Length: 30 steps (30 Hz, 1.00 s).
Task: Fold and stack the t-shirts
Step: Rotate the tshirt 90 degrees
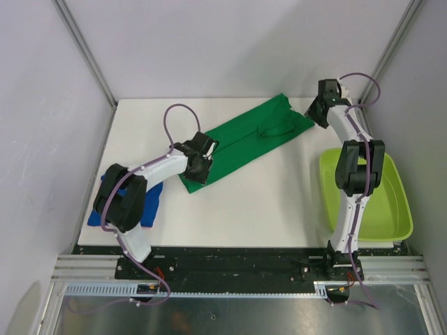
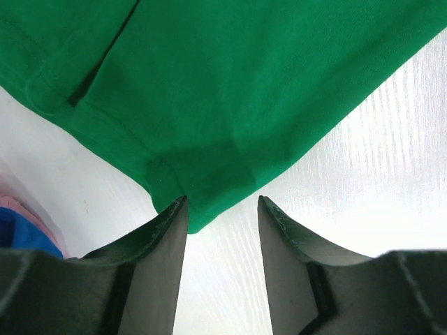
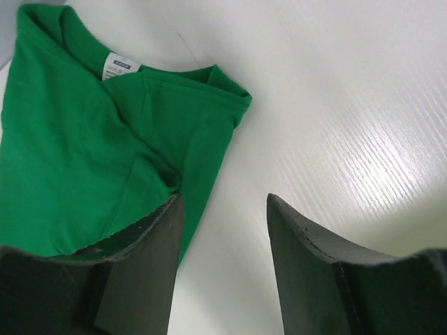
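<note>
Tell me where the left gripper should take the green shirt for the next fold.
Take the near hem corner of the green t-shirt, coming from the near-left, along the strip. It lies flat as a long diagonal band, and that corner points between the fingers of the open left gripper, so a pinch there should catch the layers.

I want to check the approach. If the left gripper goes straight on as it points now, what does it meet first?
Probably the green t-shirt, at its corner: that lies just ahead of the open left gripper, between its jaws. The height above the table is unclear.
</note>
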Each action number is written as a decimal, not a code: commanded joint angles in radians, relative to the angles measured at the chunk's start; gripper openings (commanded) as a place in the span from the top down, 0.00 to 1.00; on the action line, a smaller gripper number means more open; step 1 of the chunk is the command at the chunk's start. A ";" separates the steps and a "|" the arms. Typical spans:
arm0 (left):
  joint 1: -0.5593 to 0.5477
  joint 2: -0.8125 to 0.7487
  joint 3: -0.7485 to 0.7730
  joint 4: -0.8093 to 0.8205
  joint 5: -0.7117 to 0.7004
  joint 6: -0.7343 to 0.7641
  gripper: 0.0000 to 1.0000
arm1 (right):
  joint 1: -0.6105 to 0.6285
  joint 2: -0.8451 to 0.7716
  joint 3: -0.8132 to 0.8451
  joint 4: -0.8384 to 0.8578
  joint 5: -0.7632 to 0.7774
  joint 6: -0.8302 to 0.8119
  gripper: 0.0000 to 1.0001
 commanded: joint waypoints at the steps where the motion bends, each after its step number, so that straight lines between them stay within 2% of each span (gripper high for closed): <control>1: -0.005 0.019 0.007 0.004 0.029 0.038 0.51 | 0.014 -0.079 -0.053 0.032 -0.023 0.012 0.44; 13: -0.006 0.101 -0.013 0.002 0.090 0.020 0.54 | 0.028 -0.143 -0.136 0.060 -0.045 0.021 0.45; 15: -0.006 0.105 -0.014 0.003 0.093 0.013 0.59 | 0.030 -0.152 -0.142 0.061 -0.044 0.021 0.45; 21: -0.012 0.088 -0.017 0.002 0.134 -0.010 0.89 | 0.033 -0.182 -0.164 0.065 -0.041 0.020 0.46; 23: -0.024 0.078 -0.028 0.003 0.177 -0.033 0.96 | 0.032 -0.194 -0.172 0.062 -0.042 0.019 0.46; 30: -0.145 0.055 -0.057 0.004 0.271 -0.186 1.00 | 0.039 -0.251 -0.248 0.069 -0.052 0.018 0.46</control>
